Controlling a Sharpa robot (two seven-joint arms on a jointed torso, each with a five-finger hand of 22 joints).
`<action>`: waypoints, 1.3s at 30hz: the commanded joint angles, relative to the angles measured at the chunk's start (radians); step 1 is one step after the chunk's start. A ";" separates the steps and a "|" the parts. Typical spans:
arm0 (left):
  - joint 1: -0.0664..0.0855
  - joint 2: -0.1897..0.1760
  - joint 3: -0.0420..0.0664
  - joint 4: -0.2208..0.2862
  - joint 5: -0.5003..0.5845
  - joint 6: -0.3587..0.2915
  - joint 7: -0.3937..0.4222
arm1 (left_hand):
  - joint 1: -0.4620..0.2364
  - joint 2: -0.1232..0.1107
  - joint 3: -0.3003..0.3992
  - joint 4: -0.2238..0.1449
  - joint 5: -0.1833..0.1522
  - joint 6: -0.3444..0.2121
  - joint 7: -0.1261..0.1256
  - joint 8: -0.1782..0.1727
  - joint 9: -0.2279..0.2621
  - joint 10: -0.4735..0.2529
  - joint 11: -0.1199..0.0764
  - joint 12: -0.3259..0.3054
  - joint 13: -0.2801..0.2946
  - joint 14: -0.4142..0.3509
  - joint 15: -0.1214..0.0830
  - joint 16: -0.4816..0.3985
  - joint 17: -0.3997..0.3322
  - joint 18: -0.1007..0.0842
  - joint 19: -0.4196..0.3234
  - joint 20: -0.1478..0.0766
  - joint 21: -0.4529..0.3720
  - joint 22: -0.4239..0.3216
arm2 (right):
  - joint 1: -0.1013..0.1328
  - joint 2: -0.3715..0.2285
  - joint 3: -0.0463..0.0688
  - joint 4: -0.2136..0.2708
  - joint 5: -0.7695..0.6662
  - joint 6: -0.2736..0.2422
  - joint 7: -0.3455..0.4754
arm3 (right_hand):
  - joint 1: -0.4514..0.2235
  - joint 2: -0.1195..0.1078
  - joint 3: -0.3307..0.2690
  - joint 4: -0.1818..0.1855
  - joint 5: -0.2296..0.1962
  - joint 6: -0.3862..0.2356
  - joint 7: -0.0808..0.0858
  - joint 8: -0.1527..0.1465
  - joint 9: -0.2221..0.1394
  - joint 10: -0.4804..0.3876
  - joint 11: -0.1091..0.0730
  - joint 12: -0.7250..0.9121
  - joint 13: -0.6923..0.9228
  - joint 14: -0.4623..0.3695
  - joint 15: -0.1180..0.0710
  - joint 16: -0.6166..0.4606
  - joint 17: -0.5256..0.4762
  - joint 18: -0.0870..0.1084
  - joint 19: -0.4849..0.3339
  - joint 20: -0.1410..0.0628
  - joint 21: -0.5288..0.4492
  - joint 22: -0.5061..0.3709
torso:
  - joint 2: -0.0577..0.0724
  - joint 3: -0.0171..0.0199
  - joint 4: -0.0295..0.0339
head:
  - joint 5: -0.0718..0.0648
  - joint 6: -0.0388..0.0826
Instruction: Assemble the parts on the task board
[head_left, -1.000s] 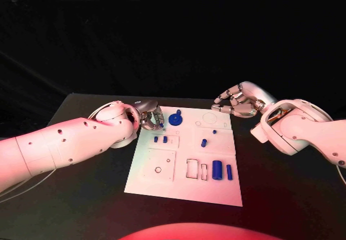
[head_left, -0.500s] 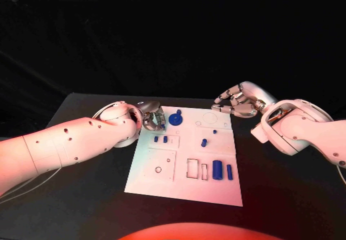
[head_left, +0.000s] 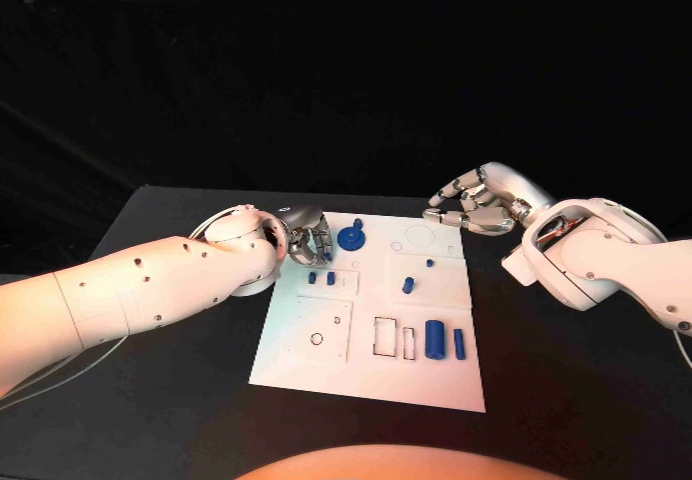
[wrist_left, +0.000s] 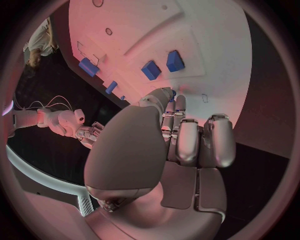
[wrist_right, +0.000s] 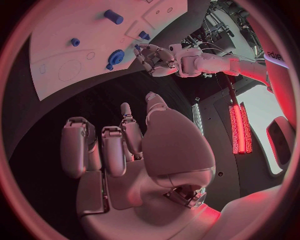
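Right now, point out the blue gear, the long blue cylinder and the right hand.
blue gear (head_left: 353, 238), head view, its round face.
long blue cylinder (head_left: 434, 339), head view, mid-length of its side.
right hand (head_left: 477, 202), head view, its curled fingers.

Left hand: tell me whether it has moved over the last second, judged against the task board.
Yes, slightly. The left hand has crept rightward along the far left corner of the task board, closer to the blue gear-shaped part. The board itself has stayed put.

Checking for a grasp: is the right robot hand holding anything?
No. The right robot hand hovers empty beside the white task board, fingers curled.
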 joint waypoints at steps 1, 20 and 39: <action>0.000 0.003 0.000 0.000 0.002 0.026 -0.005 | -0.010 -0.001 0.006 0.000 -0.003 0.007 0.000 -0.003 0.001 0.005 -0.001 -0.005 -0.001 0.003 -0.001 0.001 -0.001 -0.008 0.003 -0.001 0.001 0.098 | -0.001 0.000 0.000 0.002 -0.005 0.007 0.008 | -0.005 0.007 -0.004 -0.002 0.004 -0.006 0.001 0.004 0.001 0.003 -0.004 0.007 0.020 0.072 -0.006 -0.005 0.134 0.011 -0.005 -0.003 -0.007 0.124 | 0.000 -0.0002 0.0000 | 0.001 -0.001; -0.001 0.012 -0.001 -0.014 -0.010 0.036 -0.014 | -0.022 -0.004 0.009 -0.002 -0.031 0.004 0.002 -0.013 -0.007 0.006 0.001 -0.022 -0.002 0.002 0.001 0.001 -0.002 -0.007 -0.001 0.000 -0.003 0.095 | -0.001 -0.002 0.000 0.004 -0.005 0.006 0.008 | -0.005 0.007 -0.004 -0.002 0.004 -0.006 0.001 0.004 0.001 0.003 -0.004 0.007 0.020 0.072 -0.006 -0.005 0.134 0.011 -0.005 -0.003 -0.007 0.124 | 0.000 -0.0001 0.0001 | 0.001 -0.002; -0.001 0.016 -0.001 -0.018 -0.008 0.038 -0.017 | -0.030 -0.008 0.022 -0.003 -0.034 -0.036 0.012 -0.043 -0.029 0.015 0.006 -0.040 -0.001 0.002 0.005 0.003 -0.006 -0.007 -0.002 0.003 -0.005 0.094 | -0.001 -0.001 0.000 0.003 -0.005 0.008 0.008 | -0.005 0.007 -0.004 -0.002 0.004 -0.006 0.001 0.004 0.001 0.003 -0.004 0.007 0.020 0.072 -0.006 -0.005 0.134 0.011 -0.005 -0.003 -0.007 0.124 | 0.000 0.0000 0.0004 | -0.001 -0.002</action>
